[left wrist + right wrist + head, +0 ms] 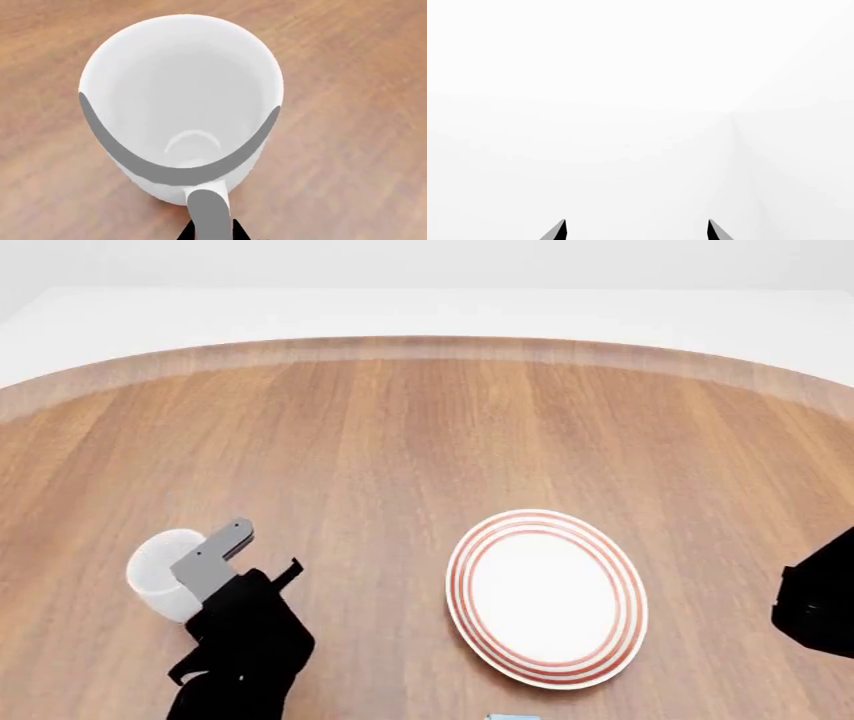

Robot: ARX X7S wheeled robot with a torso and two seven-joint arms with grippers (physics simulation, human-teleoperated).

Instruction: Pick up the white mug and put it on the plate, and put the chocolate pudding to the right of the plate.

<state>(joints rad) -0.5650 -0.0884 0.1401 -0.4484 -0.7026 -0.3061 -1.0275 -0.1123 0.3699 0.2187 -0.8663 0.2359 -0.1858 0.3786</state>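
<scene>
White mug (180, 100) upright on the wooden table (400, 440), well left of the plate (547, 597) — left gripper (220, 550) right at its handle side, jaw state not discernible. Right gripper (637, 230) parted, empty, far off — left arm's job.

No lettering, label or number can be read in any view. The white mug (180, 100) is plain, and the plate (546, 596) bears only red rings, no writing.

White mug (180, 95) upright on wooden table (360, 165); fingers (208, 212) at its handle.
</scene>
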